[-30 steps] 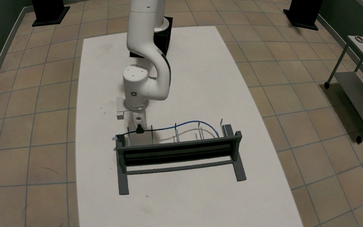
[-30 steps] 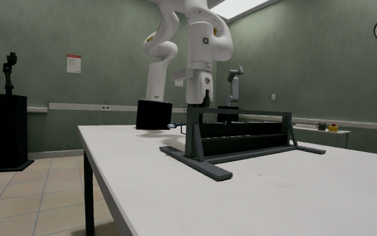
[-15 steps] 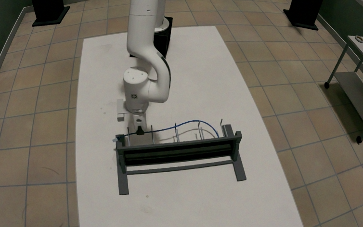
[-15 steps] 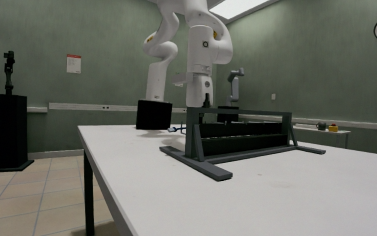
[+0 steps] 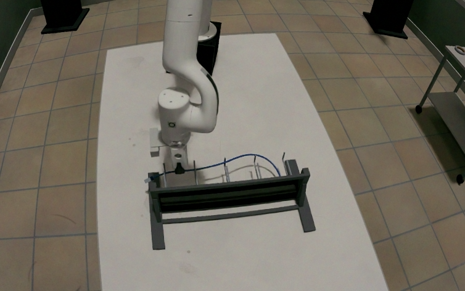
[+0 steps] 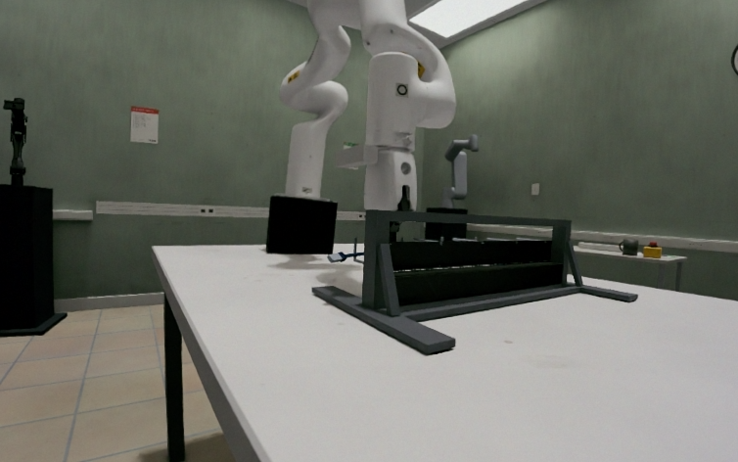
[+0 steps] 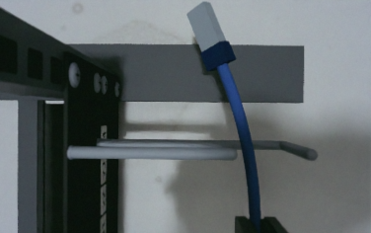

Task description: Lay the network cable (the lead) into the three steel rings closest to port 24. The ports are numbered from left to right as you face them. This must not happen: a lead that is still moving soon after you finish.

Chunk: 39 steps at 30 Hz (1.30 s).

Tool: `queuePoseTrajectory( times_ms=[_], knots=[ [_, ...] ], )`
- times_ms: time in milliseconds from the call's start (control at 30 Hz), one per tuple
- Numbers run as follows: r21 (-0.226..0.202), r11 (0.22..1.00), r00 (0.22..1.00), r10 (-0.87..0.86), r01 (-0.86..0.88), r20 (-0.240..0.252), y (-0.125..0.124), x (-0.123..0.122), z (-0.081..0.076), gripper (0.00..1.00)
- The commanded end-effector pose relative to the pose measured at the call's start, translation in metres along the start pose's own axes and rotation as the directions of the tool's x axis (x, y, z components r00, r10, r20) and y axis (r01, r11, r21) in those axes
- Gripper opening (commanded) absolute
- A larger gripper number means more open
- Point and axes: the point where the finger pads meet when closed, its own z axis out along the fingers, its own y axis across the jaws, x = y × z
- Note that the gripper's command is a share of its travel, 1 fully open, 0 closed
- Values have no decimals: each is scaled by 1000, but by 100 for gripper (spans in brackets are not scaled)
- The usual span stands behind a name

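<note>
A dark grey patch-panel rack (image 5: 229, 193) stands on the white table, with a row of thin steel rings (image 5: 224, 168) behind it. The blue network cable (image 5: 219, 164) starts at the rack's right end, arcs up and runs left along the rings. My gripper (image 5: 178, 168) is shut on the cable behind the rack's left end, just above ring height. In the wrist view the cable (image 7: 244, 133) leaves my fingers (image 7: 260, 224) and crosses over the end ring (image 7: 197, 150). Its grey plug (image 7: 207, 25) hangs free past the rack's foot. The plug also shows in the low side view (image 6: 336, 256).
A shadow lies on the table behind the rack. The arm's black base (image 5: 207, 47) stands at the table's far end. Black stands are in the room's corners, and a grey trolley (image 5: 446, 102) stands to the right.
</note>
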Motion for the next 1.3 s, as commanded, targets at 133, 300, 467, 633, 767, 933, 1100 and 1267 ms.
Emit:
queuePoseTrajectory(
  times_ms=[133,300,467,633,767,933,1100,1267],
  knots=[
    [2,1000,1000,0,0,0,-1,0,-1,0],
    [2,1000,1000,0,0,0,-1,0,-1,0],
    [2,1000,1000,0,0,0,-3,0,-1,0],
    [2,1000,1000,0,0,0,-8,0,-1,0],
    [2,1000,1000,0,0,0,-13,0,-1,0],
    [2,1000,1000,0,0,0,-18,0,-1,0],
    [2,1000,1000,0,0,0,-26,0,-1,0],
    [2,1000,1000,0,0,0,-33,0,-1,0]
  ],
)
